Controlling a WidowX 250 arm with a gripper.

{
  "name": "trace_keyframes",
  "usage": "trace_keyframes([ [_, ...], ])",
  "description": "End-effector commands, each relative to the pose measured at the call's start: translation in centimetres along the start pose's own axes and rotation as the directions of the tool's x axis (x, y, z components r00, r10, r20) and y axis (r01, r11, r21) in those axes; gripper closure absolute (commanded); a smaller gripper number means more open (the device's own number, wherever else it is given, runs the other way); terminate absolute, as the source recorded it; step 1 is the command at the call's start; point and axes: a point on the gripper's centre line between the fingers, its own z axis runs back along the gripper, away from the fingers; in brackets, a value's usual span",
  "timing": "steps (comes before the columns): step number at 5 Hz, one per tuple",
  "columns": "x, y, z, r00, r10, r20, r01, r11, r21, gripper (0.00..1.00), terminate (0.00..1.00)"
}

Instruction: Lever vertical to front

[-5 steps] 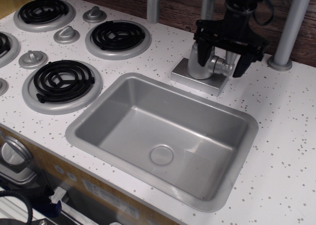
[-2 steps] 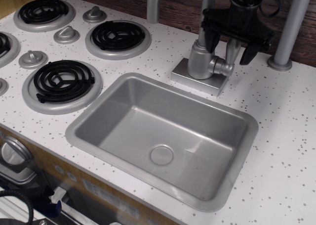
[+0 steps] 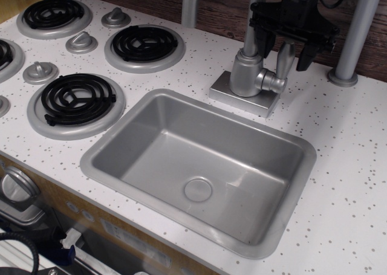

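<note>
The lever [image 3: 283, 64] is a short silver-grey paddle that stands nearly upright on the right side of the faucet body [image 3: 245, 75], joined to it by a round pivot [image 3: 270, 81]. My black gripper [image 3: 285, 52] hangs just above it at the back of the counter. Its fingers [image 3: 304, 56] straddle the lever's top with gaps on both sides, so the gripper is open and holds nothing. The lever's upper tip is partly hidden by the gripper.
The curved spout [image 3: 195, 0] rises behind the faucet's square base [image 3: 233, 97]. The steel sink [image 3: 121, 145] lies in front. Stove burners [image 3: 144, 44] and conical knobs [image 3: 81, 42] are at the left. A grey post [image 3: 357, 33] stands at the right.
My gripper has risen from low around the lever and faucet body to just above the lever's top. The lever now shows, standing upright.
</note>
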Motion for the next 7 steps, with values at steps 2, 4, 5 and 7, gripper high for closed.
trace_keyframes([
  [2,1.3,0.6,1.3,0.999,0.026,0.021,-0.025,0.999,-0.043,1.0,0.0],
  [4,-1.2,-1.0,2.4,0.988,0.123,-0.09,-0.128,0.99,-0.056,1.0,0.0],
  [5,-2.4,-1.6,2.7,0.983,0.159,-0.091,-0.164,0.985,-0.047,1.0,0.0],
  [7,-4.0,-1.7,1.7,0.972,0.21,-0.11,-0.22,0.971,-0.098,0.0,0.0],
])
